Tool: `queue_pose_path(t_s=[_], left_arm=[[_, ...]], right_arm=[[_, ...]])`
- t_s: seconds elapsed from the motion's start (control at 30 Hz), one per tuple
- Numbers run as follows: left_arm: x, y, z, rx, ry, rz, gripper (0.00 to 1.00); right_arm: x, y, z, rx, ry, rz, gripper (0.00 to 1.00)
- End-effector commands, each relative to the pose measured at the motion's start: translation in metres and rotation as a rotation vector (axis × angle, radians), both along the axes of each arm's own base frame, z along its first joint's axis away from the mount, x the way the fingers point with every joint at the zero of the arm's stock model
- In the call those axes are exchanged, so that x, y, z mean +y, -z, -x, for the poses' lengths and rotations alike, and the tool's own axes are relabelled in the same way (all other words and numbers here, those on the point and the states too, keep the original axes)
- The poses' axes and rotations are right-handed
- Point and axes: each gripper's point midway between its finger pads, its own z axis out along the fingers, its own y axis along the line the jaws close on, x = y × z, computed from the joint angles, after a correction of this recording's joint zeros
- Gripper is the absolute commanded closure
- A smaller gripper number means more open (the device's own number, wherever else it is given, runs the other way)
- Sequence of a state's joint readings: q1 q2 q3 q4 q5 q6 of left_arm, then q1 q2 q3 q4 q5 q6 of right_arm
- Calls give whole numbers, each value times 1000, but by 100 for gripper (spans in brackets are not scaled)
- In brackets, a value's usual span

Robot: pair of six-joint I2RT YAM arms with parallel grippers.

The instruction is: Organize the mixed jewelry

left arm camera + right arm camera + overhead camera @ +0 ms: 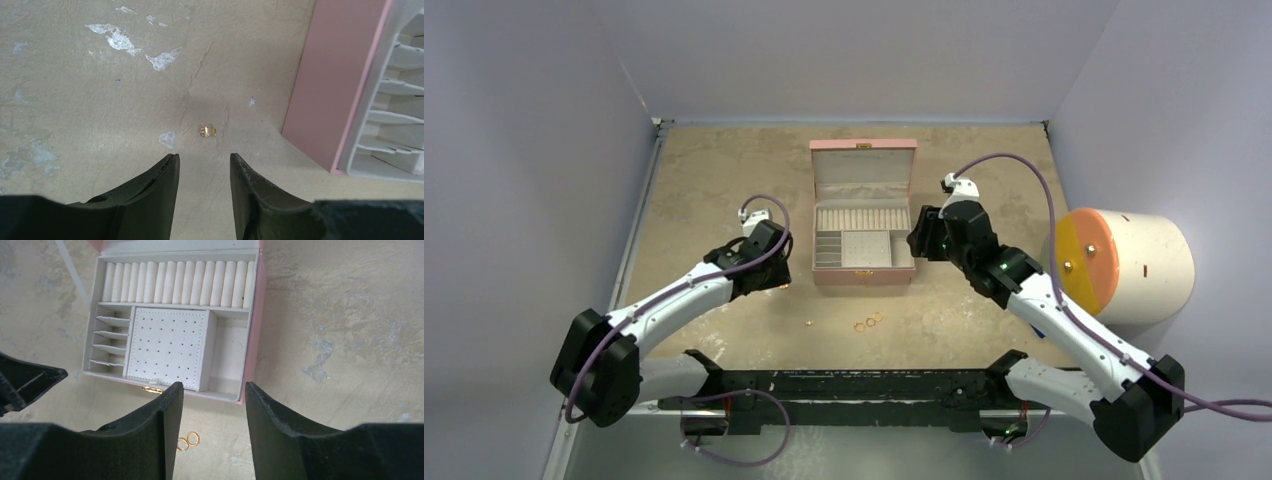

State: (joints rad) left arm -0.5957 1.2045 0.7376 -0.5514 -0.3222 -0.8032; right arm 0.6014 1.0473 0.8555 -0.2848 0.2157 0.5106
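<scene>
We judged pickup pending: left gripper [202,159], jaws released, faced a gold stud [206,131] at twelve o'clock, needing a fine pinch; right gripper [213,390] gaped too.

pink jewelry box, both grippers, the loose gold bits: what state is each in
pink jewelry box with beige compartments: lid open
small gold stud: loose on table, beside box
three small gold rings: loose on table, outside box
left gripper: open, empty, above the stud
right gripper: open, empty

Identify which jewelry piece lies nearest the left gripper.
The lone gold stud just ahead of the left gripper, beside the pink box; the three gold rings lie farther off.
</scene>
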Motion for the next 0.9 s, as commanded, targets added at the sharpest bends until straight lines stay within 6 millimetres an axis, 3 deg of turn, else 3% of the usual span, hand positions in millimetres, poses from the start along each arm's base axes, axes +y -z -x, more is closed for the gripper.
queue_pose_path(t_s=[0.0, 0.63, 0.87], left_arm=[[1, 7, -13, -24, -32, -22, 60], [-3, 47, -14, 75, 10, -89, 70], [-1, 52, -13, 85, 10, -103, 75]], right_arm=[[-5, -12, 9, -26, -23, 0, 48], [-1, -10, 13, -27, -41, -25, 48], [-1, -8, 14, -26, -40, -29, 48]])
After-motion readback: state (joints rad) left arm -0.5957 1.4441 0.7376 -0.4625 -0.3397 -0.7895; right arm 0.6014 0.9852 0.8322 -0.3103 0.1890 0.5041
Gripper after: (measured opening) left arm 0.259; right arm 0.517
